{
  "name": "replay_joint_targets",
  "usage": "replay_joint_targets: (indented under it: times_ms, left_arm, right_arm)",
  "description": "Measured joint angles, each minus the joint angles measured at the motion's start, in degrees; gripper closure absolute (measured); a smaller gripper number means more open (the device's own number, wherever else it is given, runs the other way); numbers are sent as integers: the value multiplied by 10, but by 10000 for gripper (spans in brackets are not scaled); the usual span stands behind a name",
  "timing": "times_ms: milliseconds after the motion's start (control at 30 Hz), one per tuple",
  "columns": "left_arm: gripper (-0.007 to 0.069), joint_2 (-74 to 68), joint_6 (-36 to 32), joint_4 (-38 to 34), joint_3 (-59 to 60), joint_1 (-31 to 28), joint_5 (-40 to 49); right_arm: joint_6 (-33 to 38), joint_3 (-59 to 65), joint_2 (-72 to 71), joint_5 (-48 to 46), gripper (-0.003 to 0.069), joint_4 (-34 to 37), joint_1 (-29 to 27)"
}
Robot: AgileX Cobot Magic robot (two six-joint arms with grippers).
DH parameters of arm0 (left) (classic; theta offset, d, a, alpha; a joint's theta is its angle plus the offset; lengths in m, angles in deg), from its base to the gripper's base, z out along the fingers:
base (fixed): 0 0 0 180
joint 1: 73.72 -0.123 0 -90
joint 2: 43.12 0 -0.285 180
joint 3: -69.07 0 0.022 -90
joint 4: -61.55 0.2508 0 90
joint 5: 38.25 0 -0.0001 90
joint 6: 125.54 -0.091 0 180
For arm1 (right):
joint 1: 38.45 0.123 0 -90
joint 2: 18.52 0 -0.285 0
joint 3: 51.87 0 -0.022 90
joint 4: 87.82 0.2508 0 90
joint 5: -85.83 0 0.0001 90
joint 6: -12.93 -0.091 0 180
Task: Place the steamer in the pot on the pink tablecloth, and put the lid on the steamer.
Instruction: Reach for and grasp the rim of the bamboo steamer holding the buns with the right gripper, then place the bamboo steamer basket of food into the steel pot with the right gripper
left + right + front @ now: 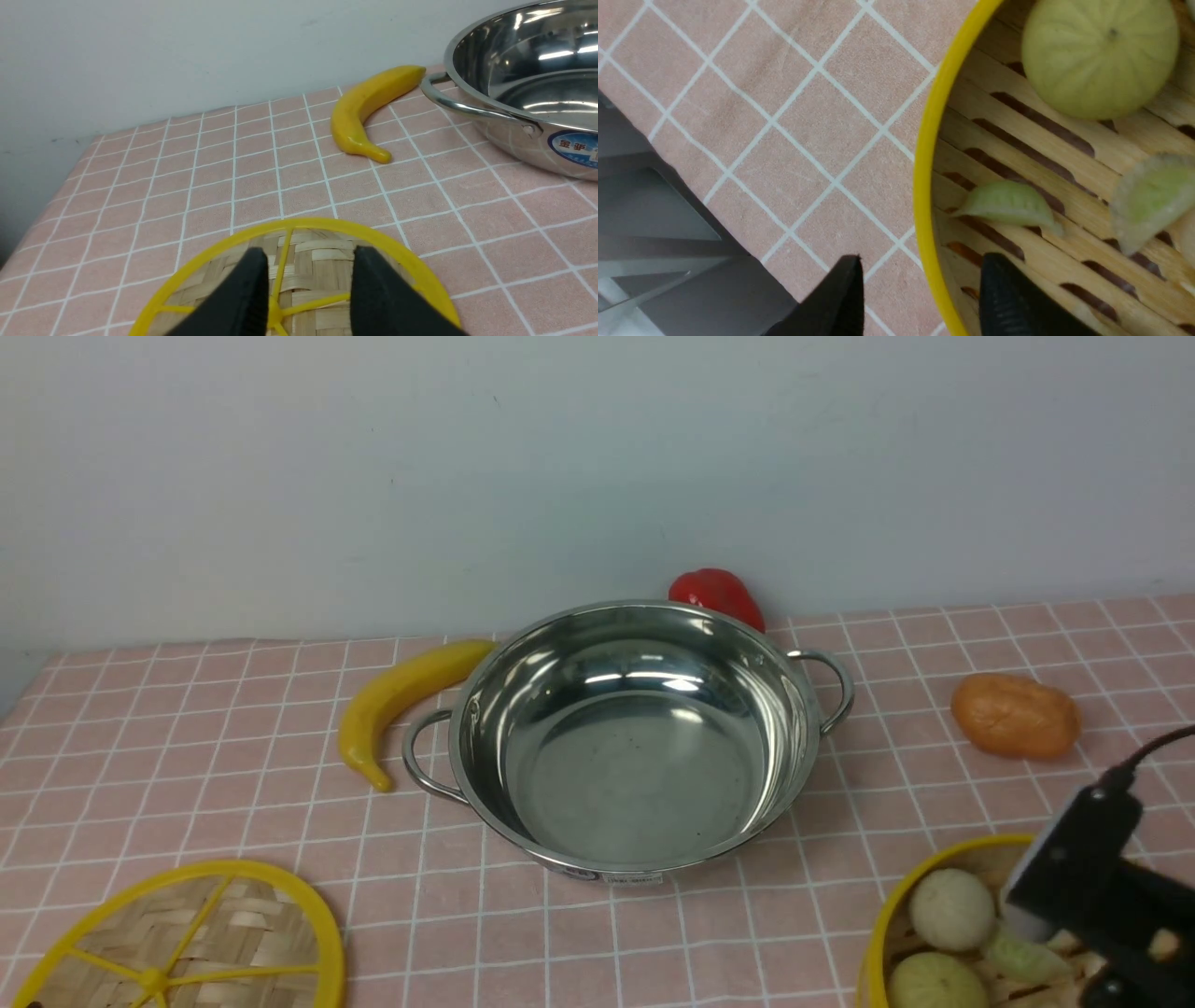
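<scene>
The shiny steel pot (635, 737) stands empty mid-table on the pink tablecloth (233, 784). The woven lid (177, 943) lies flat at the near left. In the left wrist view my left gripper (310, 255) hovers open over the lid (327, 225), one finger on each side of a yellow spoke, and the pot (528, 93) is beyond. The steamer (892, 915) sits at the near right under my right arm (1083, 887). My right gripper (920, 268) is open astride the steamer's yellow rim (927, 154), one finger outside and one inside, neither touching it.
A yellow banana (401, 700) lies left of the pot, a red pepper (717, 593) behind it, an orange potato (1016, 714) to its right. Inside the steamer lie a round bun (1099, 56) and pale green dumplings (1008, 203). The wall stands close behind.
</scene>
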Motion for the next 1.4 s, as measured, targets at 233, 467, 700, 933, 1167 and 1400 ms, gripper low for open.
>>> replay_joint_targets:
  times_ms: [233,467,700,933,1167,1400]
  left_arm:
    - [382,0,0,0,0,0,0]
    - [382,0,0,0,0,0,0]
    - [382,0,0,0,0,0,0]
    - [382,0,0,0,0,0,0]
    - [382,0,0,0,0,0,0]
    - [382,0,0,0,0,0,0]
  right_arm:
    - [-68,0,74,67,311,-15,80]
    - [-89,0,133,91,311,-63,82]
    - [-99,-1,176,105,335,-80,82]
    - [-115,-2,178,103,601,-74,82]
    - [-148,-36,133,27,584,-119,83]
    - [-122,-150,56,-89,569,-148,83]
